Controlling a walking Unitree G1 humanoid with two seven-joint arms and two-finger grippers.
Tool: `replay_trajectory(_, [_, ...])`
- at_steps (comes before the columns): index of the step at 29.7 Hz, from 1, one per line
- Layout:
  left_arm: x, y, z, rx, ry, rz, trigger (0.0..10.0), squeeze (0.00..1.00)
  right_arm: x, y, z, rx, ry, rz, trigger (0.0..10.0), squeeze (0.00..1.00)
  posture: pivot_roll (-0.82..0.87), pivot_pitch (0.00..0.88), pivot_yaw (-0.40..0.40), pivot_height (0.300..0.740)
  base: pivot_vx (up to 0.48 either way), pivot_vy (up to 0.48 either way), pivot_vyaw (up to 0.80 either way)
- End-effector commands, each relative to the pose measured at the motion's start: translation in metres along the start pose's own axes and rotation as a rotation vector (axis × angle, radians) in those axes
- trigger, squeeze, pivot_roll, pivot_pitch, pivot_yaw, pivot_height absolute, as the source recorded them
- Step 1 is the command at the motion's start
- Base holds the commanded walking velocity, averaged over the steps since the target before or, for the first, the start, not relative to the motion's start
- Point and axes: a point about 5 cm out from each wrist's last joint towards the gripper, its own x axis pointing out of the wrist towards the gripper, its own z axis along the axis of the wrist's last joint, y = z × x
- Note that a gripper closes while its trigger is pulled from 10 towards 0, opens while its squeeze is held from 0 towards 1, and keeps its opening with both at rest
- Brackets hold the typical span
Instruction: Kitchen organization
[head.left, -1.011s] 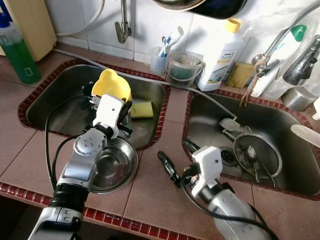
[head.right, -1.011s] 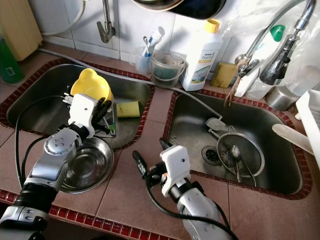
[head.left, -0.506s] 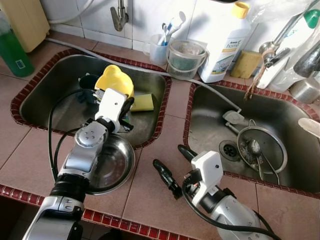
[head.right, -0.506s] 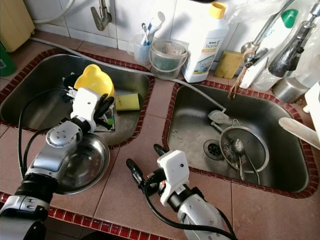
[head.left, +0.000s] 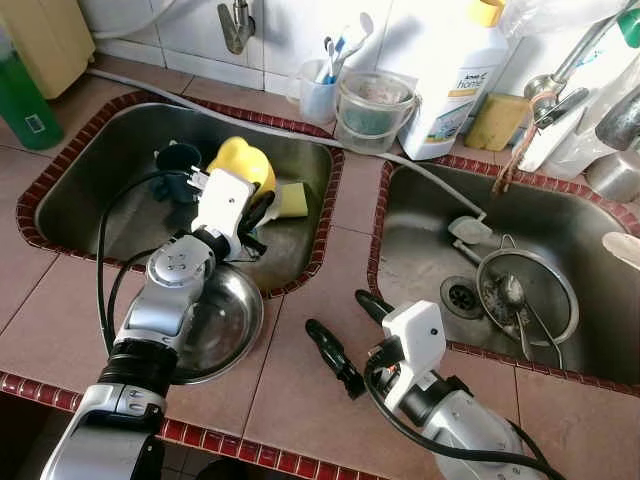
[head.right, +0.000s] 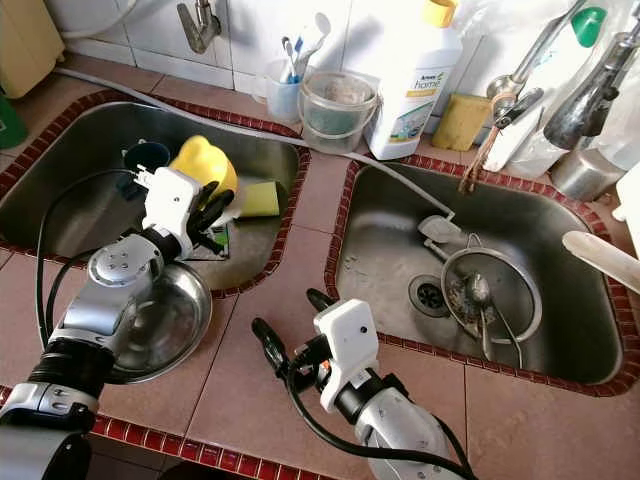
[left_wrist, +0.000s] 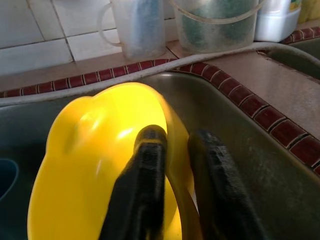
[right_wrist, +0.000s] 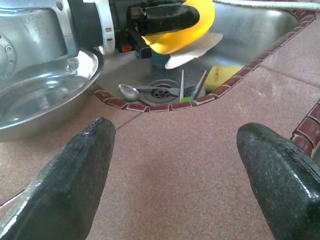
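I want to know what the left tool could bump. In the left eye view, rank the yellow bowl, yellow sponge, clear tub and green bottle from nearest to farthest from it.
1. Yellow bowl: in the left sink, its rim gripped by the left tool.
2. Yellow sponge: in the same sink, just beyond the bowl.
3. Clear tub: on the ledge behind the sinks.
4. Green bottle: far left corner of the counter.

The yellow plastic bowl (head.left: 240, 162) is tilted on edge, its rim pinched between the 2 black fingers (left_wrist: 145, 180) of the left gripper (head.left: 255, 215), just above the left sink's floor, its hollow facing the wrist.
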Motion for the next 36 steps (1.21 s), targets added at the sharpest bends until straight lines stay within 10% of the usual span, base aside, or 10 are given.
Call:
replay_trajectory(1, [0.002,0.001,0.005,0.013,-0.015,-0.015,10.0,1.00,-0.001,0.000,0.002,0.004,-0.004,-0.003,10.0,0.00,-0.21,0.231,-0.081,0.740,0.000,0.000,0.00])
replay_trajectory(20, [0.002,0.002,0.017,-0.006,-0.069,0.007,10.0,0.94,0.007,-0.007,0.007,-0.012,-0.052,-0.028,10.0,0.00,-0.21,0.199,-0.075,0.740,0.000,0.000,0.00])
replay_trajectory(22, [0.001,0.000,0.018,-0.023,-0.083,0.015,10.0,0.78,0.009,-0.009,0.008,-0.016,-0.067,-0.044,10.0,0.00,-0.21,0.192,-0.075,0.740,0.000,0.000,0.00])
replay_trajectory(24, [-0.002,-0.003,0.020,-0.053,-0.115,0.030,10.0,0.00,0.014,-0.016,0.011,-0.030,-0.098,-0.084,10.0,0.00,-0.20,0.170,-0.069,0.740,0.000,0.000,0.00])
replay_trajectory(36, [-0.007,-0.014,0.030,-0.171,-0.216,0.150,10.0,0.00,0.047,-0.054,0.027,-0.122,-0.257,-0.259,10.0,0.00,-0.17,0.090,-0.068,0.740,0.000,0.000,0.00])
